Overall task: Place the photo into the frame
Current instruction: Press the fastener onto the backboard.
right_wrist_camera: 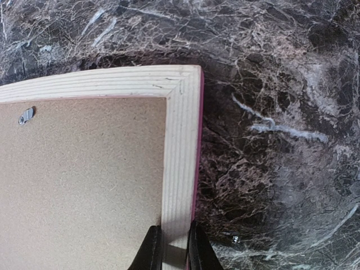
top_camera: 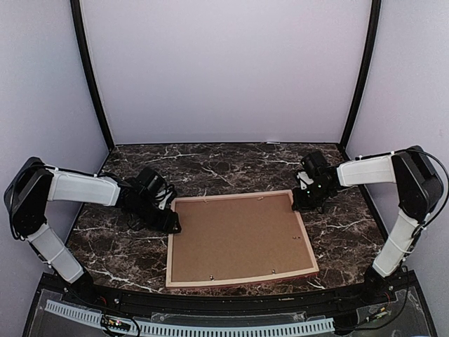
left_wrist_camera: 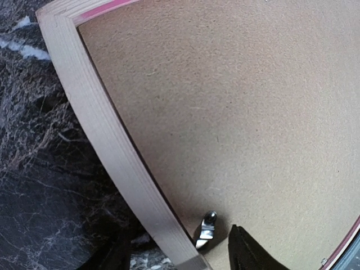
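While the frame lay face down in the lower middle of the top view, its pale wood reverse was turned up and only a thin pink line showed along its outer edge. It rested flat on the dark marbled worktop, and a brown backing board filled its opening from rail to rail.

At the upper-left corner of the frame, the left claw sat low against the worktop. In the left wrist view the wooden rail ran diagonally from the upper left to the bottom middle, and the left claw straddled it at the bottom edge. One dark finger stood over the backing board, apart from the rail. A small metal clip lay between that finger and the wood. The other finger was lost in shadow on the outer side, so the jaws stood spread and not clamped.

At the upper-right corner of the frame, the right claw reached in from the right. In the right wrist view the corner of the frame sat in the upper middle. At the bottom edge the right claw pinched the side rail, one finger on the board side and the other against the pink outer edge. Another metal clip sat on the board at the far left.
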Action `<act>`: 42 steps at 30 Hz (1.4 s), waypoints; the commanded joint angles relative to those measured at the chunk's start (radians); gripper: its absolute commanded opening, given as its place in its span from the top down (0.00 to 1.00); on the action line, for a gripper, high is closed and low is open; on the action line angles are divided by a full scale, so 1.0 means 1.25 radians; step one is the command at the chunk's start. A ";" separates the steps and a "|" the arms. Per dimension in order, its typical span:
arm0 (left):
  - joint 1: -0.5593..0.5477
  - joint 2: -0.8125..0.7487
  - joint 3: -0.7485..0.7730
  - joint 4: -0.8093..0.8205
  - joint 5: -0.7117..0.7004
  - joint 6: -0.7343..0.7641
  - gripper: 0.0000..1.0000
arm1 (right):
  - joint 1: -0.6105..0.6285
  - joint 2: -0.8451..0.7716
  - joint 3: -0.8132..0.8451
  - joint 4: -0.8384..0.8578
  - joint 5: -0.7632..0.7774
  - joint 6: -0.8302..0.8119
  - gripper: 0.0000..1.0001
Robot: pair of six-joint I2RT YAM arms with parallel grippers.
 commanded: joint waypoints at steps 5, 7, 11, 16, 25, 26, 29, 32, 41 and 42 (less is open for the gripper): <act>0.018 -0.063 -0.005 -0.005 0.028 -0.013 0.26 | -0.008 0.059 -0.030 -0.048 -0.006 0.002 0.94; 0.023 -0.063 -0.003 -0.007 0.027 -0.013 0.27 | -0.007 0.062 -0.028 -0.048 -0.007 0.001 0.94; 0.026 -0.048 0.005 -0.025 0.016 -0.008 0.33 | -0.008 0.065 -0.025 -0.051 -0.005 -0.001 0.94; 0.026 -0.029 0.012 -0.047 -0.004 0.002 0.39 | -0.008 0.072 -0.020 -0.051 -0.007 -0.004 0.94; 0.026 0.002 0.020 -0.052 -0.018 0.014 0.44 | -0.008 0.074 -0.015 -0.056 -0.009 -0.005 0.94; 0.026 0.004 0.022 -0.049 -0.018 0.014 0.45 | -0.008 0.073 -0.015 -0.056 -0.009 -0.005 0.94; 0.026 0.011 0.023 -0.046 -0.018 0.014 0.48 | -0.008 0.070 -0.016 -0.057 -0.007 -0.005 0.94; 0.026 0.011 0.021 -0.046 -0.027 0.015 0.50 | -0.008 0.069 -0.019 -0.055 -0.007 -0.005 0.94; 0.026 -0.001 0.001 -0.012 -0.050 0.016 0.62 | -0.008 0.073 -0.026 -0.050 -0.012 -0.003 0.94; 0.026 -0.002 0.000 -0.005 -0.050 0.016 0.63 | -0.008 0.073 -0.027 -0.049 -0.012 -0.003 0.94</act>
